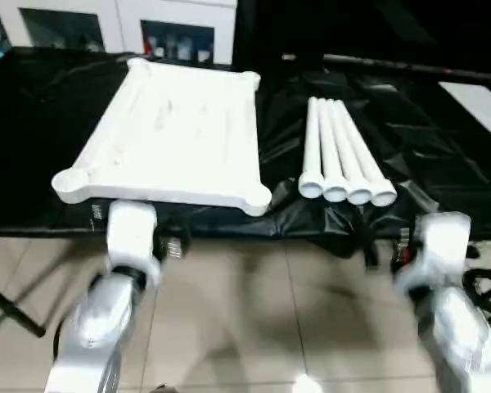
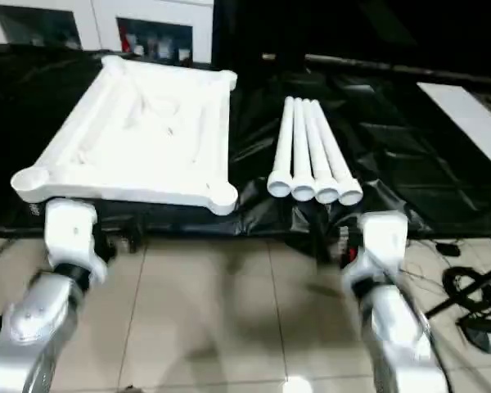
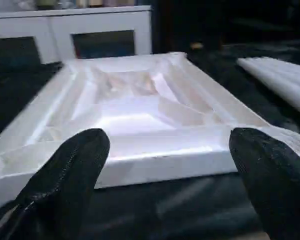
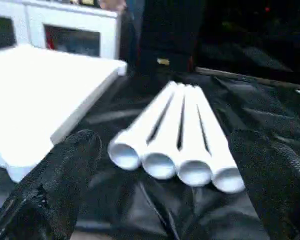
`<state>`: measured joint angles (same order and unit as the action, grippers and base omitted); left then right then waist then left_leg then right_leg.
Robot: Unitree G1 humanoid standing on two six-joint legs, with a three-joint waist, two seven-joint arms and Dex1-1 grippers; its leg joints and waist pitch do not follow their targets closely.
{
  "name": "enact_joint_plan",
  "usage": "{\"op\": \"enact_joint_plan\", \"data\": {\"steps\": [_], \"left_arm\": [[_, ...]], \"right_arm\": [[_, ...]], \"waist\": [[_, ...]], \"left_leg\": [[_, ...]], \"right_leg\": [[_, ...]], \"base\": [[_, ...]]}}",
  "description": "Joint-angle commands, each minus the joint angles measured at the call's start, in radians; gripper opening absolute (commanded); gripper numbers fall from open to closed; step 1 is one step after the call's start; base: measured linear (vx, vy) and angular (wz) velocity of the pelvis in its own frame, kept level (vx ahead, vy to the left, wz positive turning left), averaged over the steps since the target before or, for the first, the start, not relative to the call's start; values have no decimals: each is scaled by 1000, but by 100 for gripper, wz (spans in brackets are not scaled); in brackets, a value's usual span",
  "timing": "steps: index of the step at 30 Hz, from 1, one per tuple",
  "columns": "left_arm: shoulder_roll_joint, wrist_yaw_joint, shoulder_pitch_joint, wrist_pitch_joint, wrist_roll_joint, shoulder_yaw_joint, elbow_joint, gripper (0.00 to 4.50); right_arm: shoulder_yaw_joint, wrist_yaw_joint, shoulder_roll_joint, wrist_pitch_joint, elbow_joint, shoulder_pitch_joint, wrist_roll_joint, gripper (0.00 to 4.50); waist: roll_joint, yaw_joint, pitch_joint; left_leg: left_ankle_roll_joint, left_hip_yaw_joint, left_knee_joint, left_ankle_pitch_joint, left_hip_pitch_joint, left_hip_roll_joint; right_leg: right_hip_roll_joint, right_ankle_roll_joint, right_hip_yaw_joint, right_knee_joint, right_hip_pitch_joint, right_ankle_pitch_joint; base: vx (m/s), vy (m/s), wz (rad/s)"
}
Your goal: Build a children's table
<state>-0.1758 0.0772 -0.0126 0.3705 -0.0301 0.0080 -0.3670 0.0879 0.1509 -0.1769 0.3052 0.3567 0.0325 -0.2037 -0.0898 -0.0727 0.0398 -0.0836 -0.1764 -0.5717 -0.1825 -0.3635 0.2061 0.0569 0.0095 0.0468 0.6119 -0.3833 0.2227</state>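
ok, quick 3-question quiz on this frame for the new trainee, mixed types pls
1. True or false: the table top lies with its ribbed underside up on the black sheet.
2. How many legs lie beside the top?
A) two
B) three
C) four
3. Fill in: the left gripper and the right gripper are both ____, holding nothing.

Key:
1. True. The ribs and corner sockets face up.
2. C. Four legs lie side by side, touching, on the robot's right of the top, none fitted yet.
3. Open. The left faces the top's near edge, the right faces the legs' open ends.
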Motion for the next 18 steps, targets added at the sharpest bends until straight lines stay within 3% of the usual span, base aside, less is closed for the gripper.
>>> {"op": "enact_joint_plan", "data": {"steps": [1, 2, 3, 4, 5, 6, 7, 8, 9, 10, 11, 12, 13, 14, 15, 16, 17, 18], "left_arm": [[3, -14, -31, 34, 15, 0, 27, 446], [-1, -12, -45, 44, 25, -7, 34, 446], [1, -9, -62, 46, 25, -11, 43, 446], [3, -8, -80, 58, 22, -15, 49, 446], [6, -7, -101, 52, 22, -23, 64, 446], [4, -4, -108, 55, 25, -28, 70, 446], [-6, 8, -128, 42, 43, -46, 87, 446], [-7, 10, -132, 37, 46, -49, 89, 446], [-7, 10, -132, 37, 46, -49, 89, 446], [-5, 4, -145, 46, 52, -53, 100, 446], [-6, 4, -146, 46, 53, -53, 101, 446], [-12, 8, -150, 48, 50, -45, 107, 446], [-17, 11, -154, 50, 50, -41, 112, 446], [-31, 18, -163, 45, 52, -33, 125, 446], [-37, 19, -165, 44, 55, -31, 132, 446], [-44, 21, -166, 45, 59, -31, 139, 446], [-45, 22, -167, 46, 59, -31, 140, 446], [-46, 22, -171, 46, 57, -28, 144, 446]], "right_arm": [[-20, 6, -2, 12, -38, -30, 6, 448], [-35, 12, -6, 9, -53, -41, 26, 448], [-52, 23, -9, 9, -72, -54, 39, 448], [-69, 29, -10, 9, -87, -68, 55, 448], [-92, 37, -6, 10, -102, -86, 63, 448], [-100, 37, -4, 12, -105, -93, 65, 448], [-118, 41, 2, 20, -116, -119, 62, 448], [-120, 41, 2, 22, -118, -123, 60, 448], [-120, 41, 2, 22, -118, -123, 60, 448], [-122, 52, 0, 23, -131, -137, 54, 448], [-124, 53, 0, 22, -133, -139, 55, 448], [-132, 57, 7, 10, -143, -146, 55, 448], [-132, 58, 13, 9, -150, -151, 50, 448], [-125, 50, 31, 16, -180, -166, 42, 448], [-117, 44, 38, 23, -194, -171, 40, 448], [-111, 43, 43, 24, -206, -173, 33, 448], [-110, 43, 44, 23, -209, -173, 33, 448], [-113, 45, 40, 18, -215, -174, 38, 448]], "waist": [[7, 0, -41], [6, 0, -42], [-10, -3, -40], [-3, -5, -38], [9, 0, -53], [6, 5, -54], [14, 10, -47], [21, 9, -44], [23, 12, -34], [30, 9, -18], [37, 8, -14], [43, 30, -11], [30, 33, 11], [31, 34, 13], [32, 37, 9], [40, 31, 3], [37, 29, -2], [32, 20, -12]], "left_leg": [[-11, 12, 62, -194, 9, 23], [-11, 11, 61, -180, 9, 24], [26, 31, 69, -151, -23, 12], [77, 50, 78, -147, -48, -4], [163, 68, 51, -83, -36, -13], [204, 76, 44, -34, -43, -17], [278, 101, 38, 4, -52, -24], [275, 108, 42, -58, -49, -22], [232, 116, 51, -200, -55, -23], [162, 114, 64, -396, -39, -22], [128, 115, 65, -474, -34, -19], [32, 97, 56, -642, 60, 28], [-54, 106, 59, -829, 102, 43], [-71, 106, 75, -854, 95, 49], [-82, 96, 94, -859, 84, 45], [-76, 81, 90, -795, 67, 31], [-68, 73, 86, -740, 56, 27], [-41, 58, 80, -597, 28, 19]], "right_leg": [[56, -43, -45, -72, 25, 125], [56, -47, -45, -69, 26, 100], [65, -55, -22, -61, 51, 39], [72, -47, 6, -64, 71, 31], [83, -70, 25, -67, 70, -51], [90, -98, 33, -67, 78, -101], [92, -156, 68, -67, 93, -89], [92, -165, 78, -72, 97, -2], [96, -162, 89, -91, 114, 191], [98, -155, 99, -113, 114, 400], [104, -152, 104, -121, 122, 481], [89, -139, 77, -132, 70, 583], [75, -125, 80, -139, 47, 591], [68, -116, 75, -124, 54, 555], [69, -108, 61, -117, 75, 521], [85, -102, 49, -132, 98, 539], [95, -98, 43, -141, 108, 552], [107, -86, 29, -152, 136, 560]], "base": [[0, 0, 0], [0, 0, 0], [0, 0, 0], [-11, 7, 22], [-11, 7, 22], [3, 0, 50], [-2, 5, 54], [-2, 5, 54], [-10, 12, 49], [-2, 11, 57], [-2, 11, 57], [16, 11, 66], [18, 0, 42], [18, 0, 42], [0, 0, 0], [0, 0, 0], [0, 0, 0], [51, 20, -14]]}}
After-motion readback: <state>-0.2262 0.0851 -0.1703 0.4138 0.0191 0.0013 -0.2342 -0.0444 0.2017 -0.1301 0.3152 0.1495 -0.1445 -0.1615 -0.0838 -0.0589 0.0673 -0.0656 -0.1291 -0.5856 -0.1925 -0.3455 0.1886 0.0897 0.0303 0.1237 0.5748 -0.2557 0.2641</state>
